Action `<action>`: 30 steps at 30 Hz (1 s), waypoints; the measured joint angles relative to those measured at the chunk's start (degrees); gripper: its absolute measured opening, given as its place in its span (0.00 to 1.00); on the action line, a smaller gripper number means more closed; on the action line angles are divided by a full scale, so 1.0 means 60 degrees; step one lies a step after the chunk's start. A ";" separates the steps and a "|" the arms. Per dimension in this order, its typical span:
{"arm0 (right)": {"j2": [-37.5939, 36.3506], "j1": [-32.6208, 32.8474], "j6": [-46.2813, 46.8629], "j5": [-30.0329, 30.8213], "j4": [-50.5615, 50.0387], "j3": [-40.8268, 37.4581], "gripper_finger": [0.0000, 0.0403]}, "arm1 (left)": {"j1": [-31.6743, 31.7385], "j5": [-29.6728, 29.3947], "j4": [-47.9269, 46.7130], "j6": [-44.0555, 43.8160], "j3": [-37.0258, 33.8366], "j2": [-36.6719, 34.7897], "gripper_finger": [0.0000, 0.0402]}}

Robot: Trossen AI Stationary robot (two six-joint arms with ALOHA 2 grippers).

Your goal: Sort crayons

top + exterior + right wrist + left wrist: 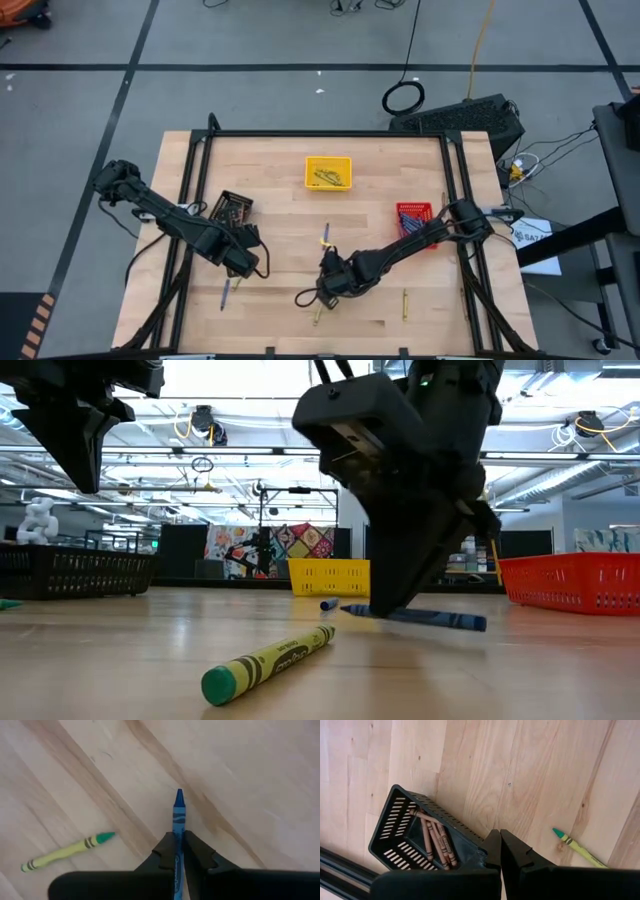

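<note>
Wooden table (pixel 290 215), three trays, right gripper (pixel 178 851) clamping one blue crayon (pixel 178 815), left gripper (pixel 500 851) closed, empty.

The right gripper (pixel 178 851) fingers (pixel 162 852) pinch a blue crayon (pixel 178 812), a yellow-green crayon (pixel 67 851) lying nearby on the wooden table (pixel 250 780).

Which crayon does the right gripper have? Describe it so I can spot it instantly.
On the wooden table, near the front middle, the right gripper is shut on a blue crayon. Its tip pokes out between the fingers. The nearest loose crayon is yellow-green instead.
</note>
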 joint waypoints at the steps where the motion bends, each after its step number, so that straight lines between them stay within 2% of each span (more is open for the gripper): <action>1: -0.0043 0.0000 0.0000 0.0001 -0.0083 0.0000 0.00 | 0.0000 0.0000 0.0000 0.0000 0.0000 0.0000 0.00; 7: -0.0388 0.0000 0.0000 0.0024 -0.0549 0.0017 0.00 | 0.0001 0.0000 0.0000 0.0000 0.0000 0.0000 0.00; 24: -0.2509 -0.0204 0.0036 0.1330 -0.4380 0.0040 0.00 | 0.0004 0.0000 0.0015 -0.0011 0.0000 0.0000 0.00; 30: -0.2791 -0.0398 0.0073 0.1542 -0.5792 0.0040 0.00 | 0.0004 0.0000 0.0015 -0.0007 0.0000 0.0000 0.00</action>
